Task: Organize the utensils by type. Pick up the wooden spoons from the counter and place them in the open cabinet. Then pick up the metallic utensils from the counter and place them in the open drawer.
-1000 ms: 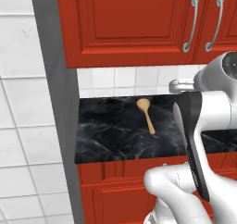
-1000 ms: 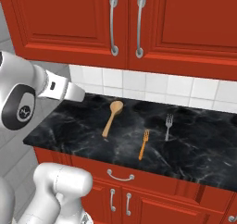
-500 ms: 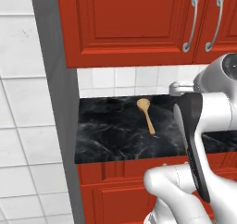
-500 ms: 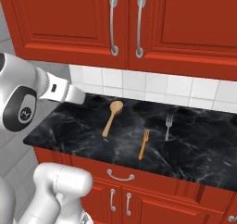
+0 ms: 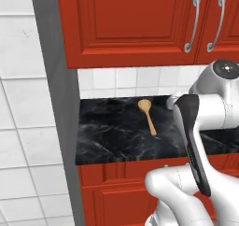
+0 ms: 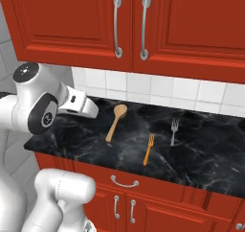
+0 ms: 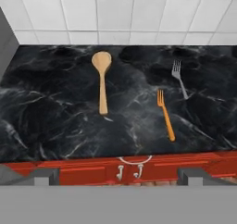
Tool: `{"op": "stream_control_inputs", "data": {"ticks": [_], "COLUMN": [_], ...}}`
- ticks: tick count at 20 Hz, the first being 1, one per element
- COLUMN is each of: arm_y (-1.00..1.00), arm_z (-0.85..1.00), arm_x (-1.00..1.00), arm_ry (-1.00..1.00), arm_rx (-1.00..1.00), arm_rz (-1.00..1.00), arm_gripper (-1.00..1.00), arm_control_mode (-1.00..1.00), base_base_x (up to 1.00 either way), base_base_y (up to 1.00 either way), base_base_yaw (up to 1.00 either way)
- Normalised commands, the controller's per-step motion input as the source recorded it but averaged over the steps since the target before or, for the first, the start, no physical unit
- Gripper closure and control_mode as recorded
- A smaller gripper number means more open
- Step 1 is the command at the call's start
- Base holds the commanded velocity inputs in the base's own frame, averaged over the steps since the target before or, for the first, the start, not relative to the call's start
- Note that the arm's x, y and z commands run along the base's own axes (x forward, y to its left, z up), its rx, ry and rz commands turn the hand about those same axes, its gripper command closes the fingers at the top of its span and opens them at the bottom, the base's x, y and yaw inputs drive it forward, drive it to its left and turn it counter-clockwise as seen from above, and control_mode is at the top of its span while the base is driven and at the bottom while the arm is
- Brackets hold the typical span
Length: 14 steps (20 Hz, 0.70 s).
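The big red cabinets [image 6: 143,29] are hanging over the counter, and their doors with long silver handles are looking shut from here. I am not seeing an open cabinet or an open drawer in these pictures, so I think the job is just starting. Nothing looks put away yet.

The counter [image 7: 55,126] is lying flat and wide, black and shiny with thin white lines like stone. Behind it the wall is showing smooth white square tiles. Under it a red drawer front with a curved silver handle is sitting closed.

The white robot arm [image 6: 43,106] is reaching over the left end of the counter, round and smooth with dark joints. Its gripper [image 7: 118,181] is hanging back above the front edge, well away from everything. The two dark tips are standing far apart with nothing between them, so the jaws are open.

The wooden spoon [image 7: 102,79] is lying on the counter, pale brown, with a round bowl toward the wall. It needs to go first. The orange fork [image 7: 165,114] is lying just right of it, thin and long. The grey fork [image 7: 179,78] is lying farther right, small and shiny.
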Motion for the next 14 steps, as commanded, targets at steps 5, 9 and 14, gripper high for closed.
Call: {"op": "stream_control_inputs", "data": {"ticks": [5,9,14], "arm_y": [0.00,0.01,0.02], "arm_z": [-0.60,-0.58,-0.76], "arm_x": [0.49,0.67,0.64], "arm_ry": [0.02,0.00,0.00], "arm_rx": [0.00,0.00,0.00], "arm_rz": [0.04,0.05,0.02], "arm_gripper": [-1.00,-1.00,-1.00], "arm_control_mode": [-1.00,-1.00,-1.00], "base_base_x": [0.00,0.00,0.00], "base_base_y": [0.00,0.00,0.00], "base_base_yaw": [0.00,0.00,0.00]}}
